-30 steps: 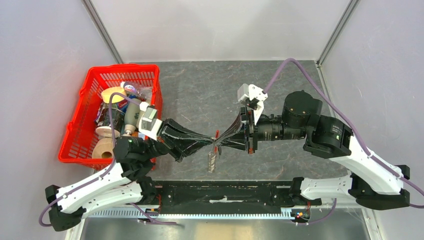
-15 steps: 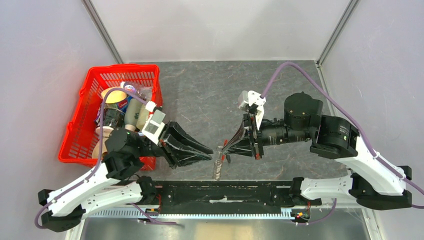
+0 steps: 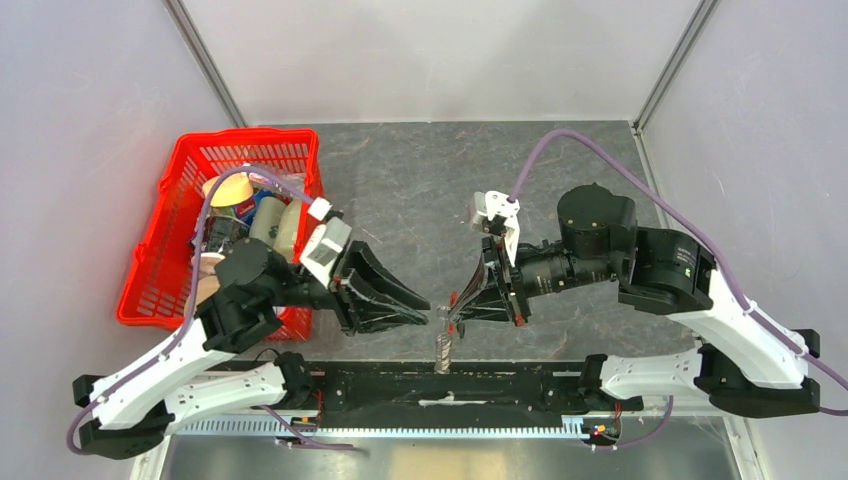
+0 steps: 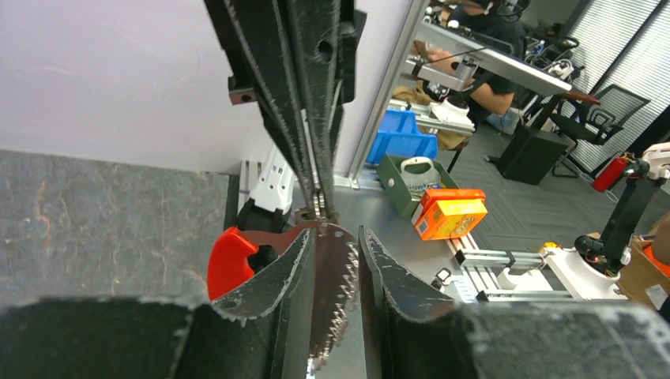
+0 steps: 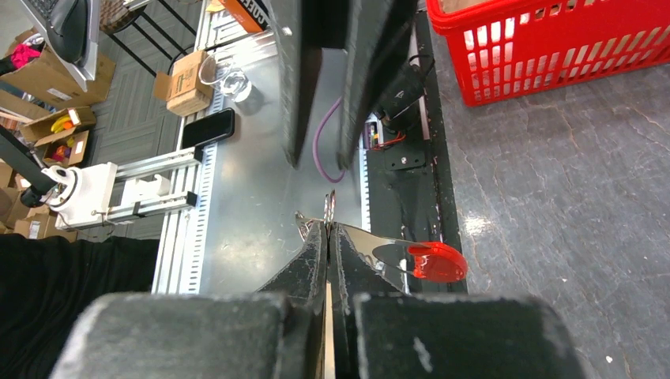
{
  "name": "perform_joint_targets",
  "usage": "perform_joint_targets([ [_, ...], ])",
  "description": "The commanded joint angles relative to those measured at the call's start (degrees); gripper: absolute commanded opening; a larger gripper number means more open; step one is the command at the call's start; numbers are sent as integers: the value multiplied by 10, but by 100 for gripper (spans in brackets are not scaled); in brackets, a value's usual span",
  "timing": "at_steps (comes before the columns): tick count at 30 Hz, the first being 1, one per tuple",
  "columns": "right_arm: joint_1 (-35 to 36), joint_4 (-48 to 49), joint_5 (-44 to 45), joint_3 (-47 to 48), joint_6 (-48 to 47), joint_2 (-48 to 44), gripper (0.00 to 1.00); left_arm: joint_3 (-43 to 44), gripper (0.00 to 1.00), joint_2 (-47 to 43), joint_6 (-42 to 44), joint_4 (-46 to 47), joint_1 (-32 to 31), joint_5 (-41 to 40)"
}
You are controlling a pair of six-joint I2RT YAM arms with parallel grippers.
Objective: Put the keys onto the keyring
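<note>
The keyring (image 3: 444,350) hangs over the table's near edge, a grey metal piece with a jagged edge (image 4: 336,292) and a red curved strip (image 4: 231,260). My right gripper (image 3: 452,315) is shut on its top end; the right wrist view has the jaws (image 5: 326,225) pressed together on the metal, the red strip (image 5: 437,262) sticking out to the right. My left gripper (image 3: 428,310) faces it from the left. Its jaws (image 4: 337,230) are open, one on each side of the jagged edge. I cannot make out the keys in any view.
A red basket (image 3: 245,140) holding several containers stands at the left, behind my left arm, and its corner (image 5: 553,55) also shows in the right wrist view. The black base rail (image 3: 440,385) runs along the near edge, just below the hanging keyring.
My left gripper was shut at the keyring and has opened and let go. Both grippers and the keyring have shifted toward the near edge, and the right gripper alone now holds it.
</note>
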Motion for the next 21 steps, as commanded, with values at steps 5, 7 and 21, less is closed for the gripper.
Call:
perform_joint_targets([
  [5,0,0,-26,39,-13,18,0,30,36,26,30,-29,-1,22],
  [7,0,-5,-26,40,-16,21,0,33,36,27,30,-30,-1,25],
  [21,0,-22,-24,39,-29,27,0,44,37,40,32,-43,-1,34],
])
